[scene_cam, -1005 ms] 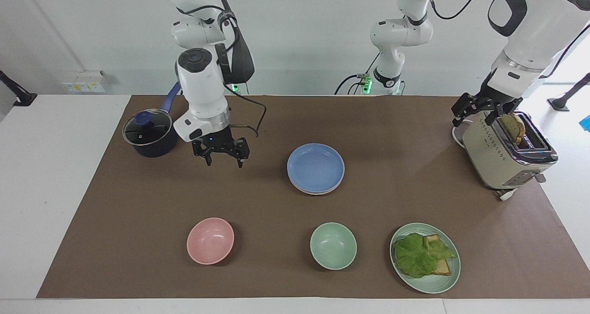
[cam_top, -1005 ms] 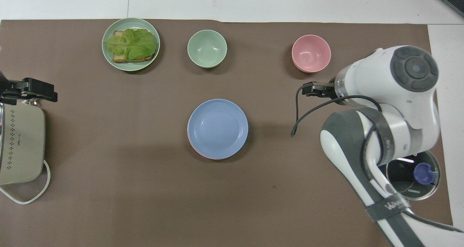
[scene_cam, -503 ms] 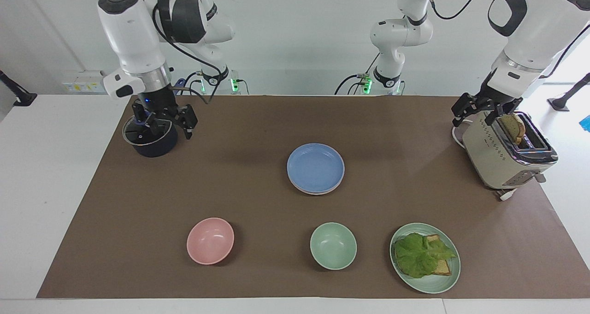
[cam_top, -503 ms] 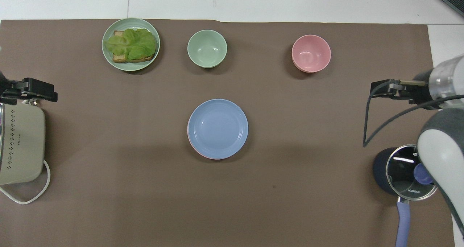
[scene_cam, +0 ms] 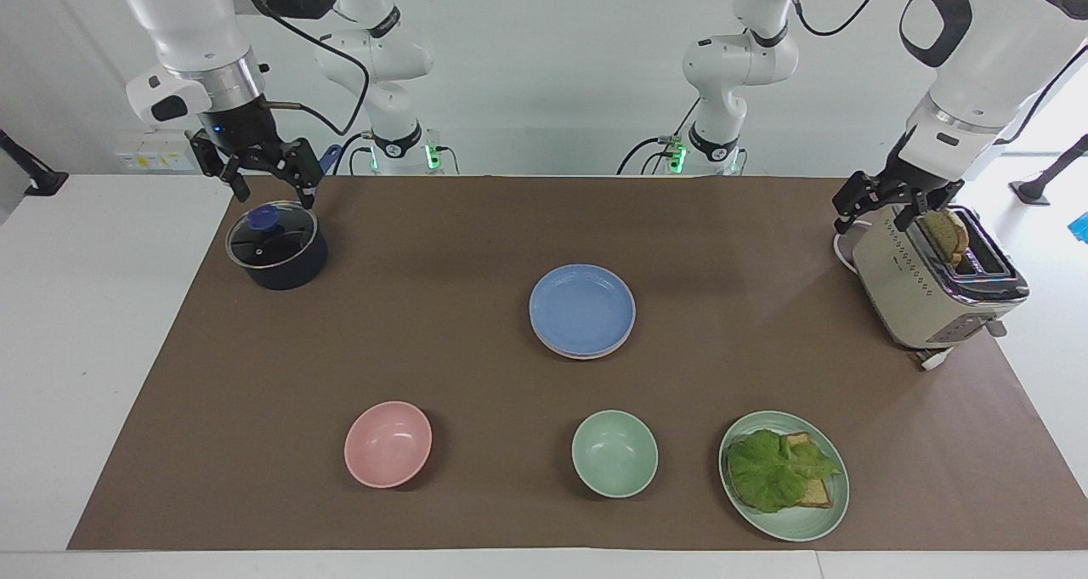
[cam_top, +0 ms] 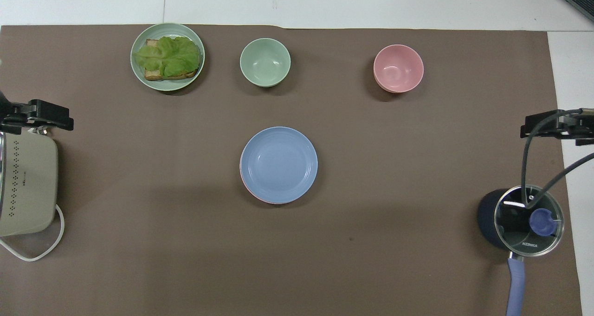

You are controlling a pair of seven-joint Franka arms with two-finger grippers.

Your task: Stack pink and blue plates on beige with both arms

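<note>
The blue plate (scene_cam: 582, 309) (cam_top: 278, 164) lies at the middle of the brown mat, on top of a stack. Under it only a thin rim of the pink plate (cam_top: 252, 195) shows. The beige plate is hidden. My right gripper (scene_cam: 270, 190) hangs open and empty over the dark pot, well away from the stack; only its dark tip (cam_top: 547, 125) shows in the overhead view. My left gripper (scene_cam: 880, 212) (cam_top: 39, 116) waits open and empty over the toaster's end, away from the plates.
A dark pot with a glass lid (scene_cam: 274, 247) stands at the right arm's end. A beige toaster (scene_cam: 931, 286) holding toast stands at the left arm's end. Farthest from the robots lie a pink bowl (scene_cam: 388, 443), a green bowl (scene_cam: 614, 453) and a green plate (scene_cam: 799, 524) with lettuce on bread.
My right gripper has risen and swung away from beside the stack to over the pot. The left arm and the plates have not moved.
</note>
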